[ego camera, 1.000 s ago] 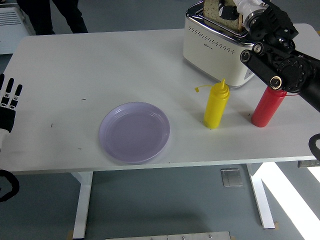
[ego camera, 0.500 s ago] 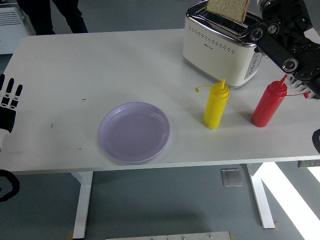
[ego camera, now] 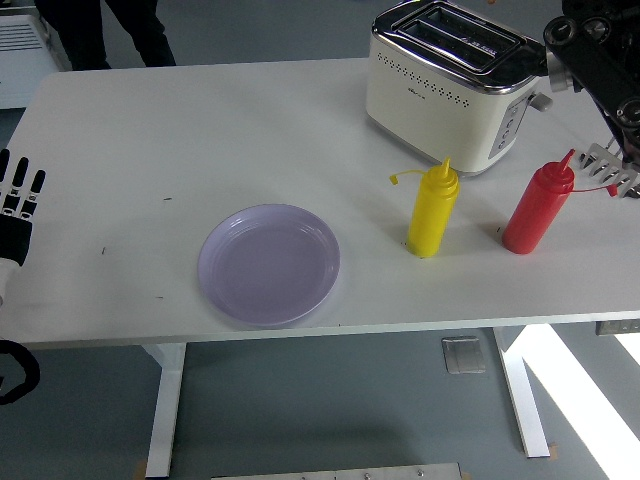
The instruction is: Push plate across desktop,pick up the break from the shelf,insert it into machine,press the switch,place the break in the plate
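**White table with an empty plate, two sauce bottles and a toaster**

Nearest the viewer, toward the front edge of the white table (ego camera: 120, 140), sits a round, pale lilac plate (ego camera: 269, 264). It is shallow with a raised rim, and nothing lies in it.

At the far left edge of the view, the robot's left hand (ego camera: 17, 205) rests beside the table's left end. Its black fingers (ego camera: 20, 180) with white joints point level, away from the viewer, spread and holding nothing. The rest of that arm is cut off by the frame.

To the right of the plate stands a yellow squeeze bottle (ego camera: 432, 211), upright, with a pointed nozzle and a small cap hanging off to its left. Further right stands a red squeeze bottle (ego camera: 537, 209) of the same shape, also upright.

Behind the two bottles, near the table's far right corner, is a cream-coloured toaster (ego camera: 447, 85) with a shiny metal top and two slots. No bread can be seen standing up out of the slots; whether a slice sits down inside cannot be made out from this angle.

The robot's right arm (ego camera: 596, 68) enters from the upper right, just beside the toaster's right end, where a lever knob sticks out. The right hand itself is largely cut off, and whether it is open or closed cannot be told.

At the top left, beyond the table, a person's dark trouser legs (ego camera: 105, 30) are visible.
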You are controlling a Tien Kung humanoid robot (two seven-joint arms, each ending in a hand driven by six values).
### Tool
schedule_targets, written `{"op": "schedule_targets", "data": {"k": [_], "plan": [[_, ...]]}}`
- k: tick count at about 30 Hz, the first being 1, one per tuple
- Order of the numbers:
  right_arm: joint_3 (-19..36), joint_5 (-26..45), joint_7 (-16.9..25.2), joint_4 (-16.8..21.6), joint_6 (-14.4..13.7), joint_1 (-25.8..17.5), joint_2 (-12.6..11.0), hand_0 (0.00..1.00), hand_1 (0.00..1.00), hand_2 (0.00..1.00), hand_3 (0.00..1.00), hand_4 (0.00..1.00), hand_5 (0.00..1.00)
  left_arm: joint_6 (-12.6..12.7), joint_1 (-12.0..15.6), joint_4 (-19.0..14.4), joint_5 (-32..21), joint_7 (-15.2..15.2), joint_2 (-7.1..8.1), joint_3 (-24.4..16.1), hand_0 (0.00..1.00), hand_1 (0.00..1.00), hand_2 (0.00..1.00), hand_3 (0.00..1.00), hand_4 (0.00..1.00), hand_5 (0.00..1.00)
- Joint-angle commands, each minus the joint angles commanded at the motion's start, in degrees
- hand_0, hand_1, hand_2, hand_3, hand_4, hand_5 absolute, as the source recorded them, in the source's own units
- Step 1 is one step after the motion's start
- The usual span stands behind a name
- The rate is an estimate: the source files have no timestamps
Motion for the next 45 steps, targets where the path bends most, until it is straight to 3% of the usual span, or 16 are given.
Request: {"op": "schedule_targets", "data": {"k": [10,23,32,40,45], "plan": [[-3.0,2.8,-3.4,14.4,1.3,-1.8,-4.5,0.480,0.470,0.472,0.420,0.185,0.002,0.0,0.2,-0.1,0.1,0.0,-0.12,-0.3,0.817,0.757,0.703,0.749,0.754,0.981],[-8.3,17.6,-9.9,33.2,1.2,-4.2,-9.8,0.467,0.463,0.472,0.420,0.167,0.002,0.0,0.4,0.1,0.3,0.0,-0.18,-1.0,0.817,0.757,0.703,0.750,0.754,0.981],[-15.3,27.5,-14.4,45.3,1.3,-4.2,-10.1,0.458,0.463,0.476,0.422,0.169,0.002,0.0,0.5,0.4,0.3,0.1,-0.22,-1.3,0.817,0.757,0.704,0.750,0.756,0.981],[-23.5,28.6,-15.5,45.2,2.0,-3.7,-7.1,0.459,0.460,0.479,0.424,0.170,0.002,-0.1,0.4,1.0,0.3,0.1,-0.14,-1.6,0.817,0.757,0.704,0.750,0.755,0.980],[-28.2,28.4,-15.8,42.8,1.9,-4.3,-4.7,0.455,0.459,0.481,0.424,0.173,0.002,-0.2,0.0,1.6,0.5,0.2,0.04,-1.6,0.817,0.758,0.704,0.750,0.754,0.981]]}}
